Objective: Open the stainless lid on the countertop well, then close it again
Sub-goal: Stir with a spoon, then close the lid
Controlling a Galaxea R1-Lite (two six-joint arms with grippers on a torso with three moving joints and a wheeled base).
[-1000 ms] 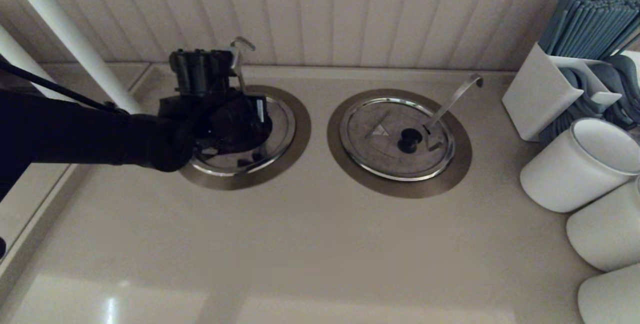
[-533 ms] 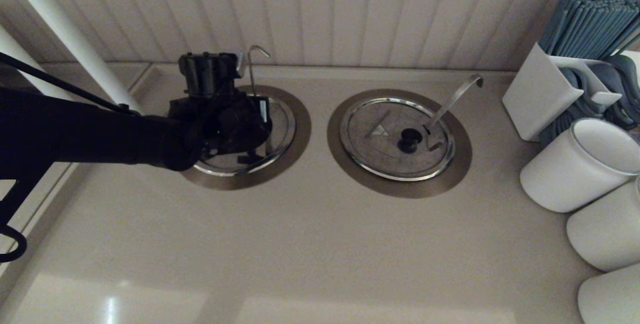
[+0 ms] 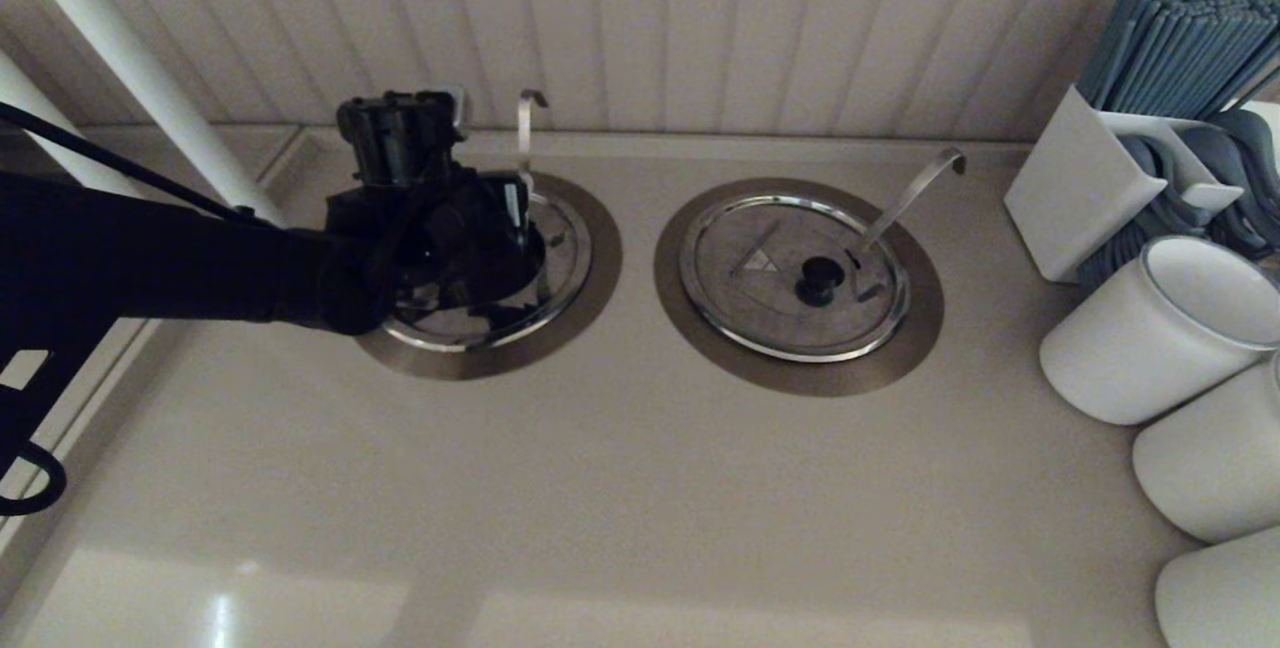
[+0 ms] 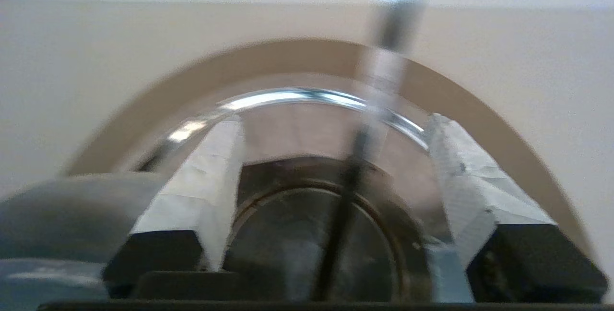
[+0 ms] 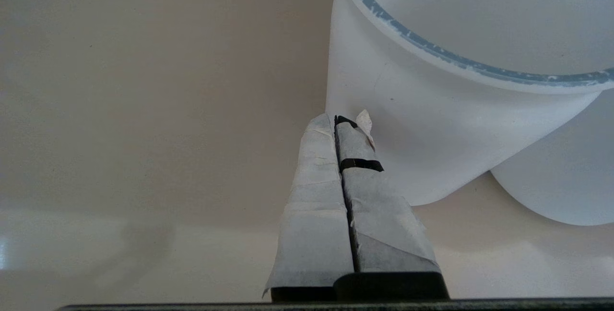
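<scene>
The stainless lid [image 3: 566, 250] lies in the left countertop well [image 3: 602, 258], mostly hidden under my left gripper [image 3: 478, 258], which hovers over its middle. The upright hooked ladle handle [image 3: 526, 128] rises behind it. In the left wrist view my left gripper [image 4: 334, 119] is open, its taped fingers [image 4: 216, 172] wide apart and gripping nothing. Between them I see the steel rim [image 4: 288, 95], the bronze ring [image 4: 144, 109] and a dark round shape crossed by the blurred ladle handle [image 4: 383, 61]; I cannot tell if that shape is the knob. My right gripper [image 5: 338, 120] is shut and empty, away from the well.
A twin lidded well [image 3: 790, 278] with a slanting ladle handle [image 3: 915, 188] sits to the right. White round containers [image 3: 1160, 328] and a white holder of blue-grey utensils [image 3: 1120, 178] crowd the right side. A panelled wall runs behind. A white container [image 5: 431, 124] stands beside my right gripper.
My left gripper has opened from shut. The upright ladle handle's hook has swung to the right, and the left wrist has shifted slightly over the well.
</scene>
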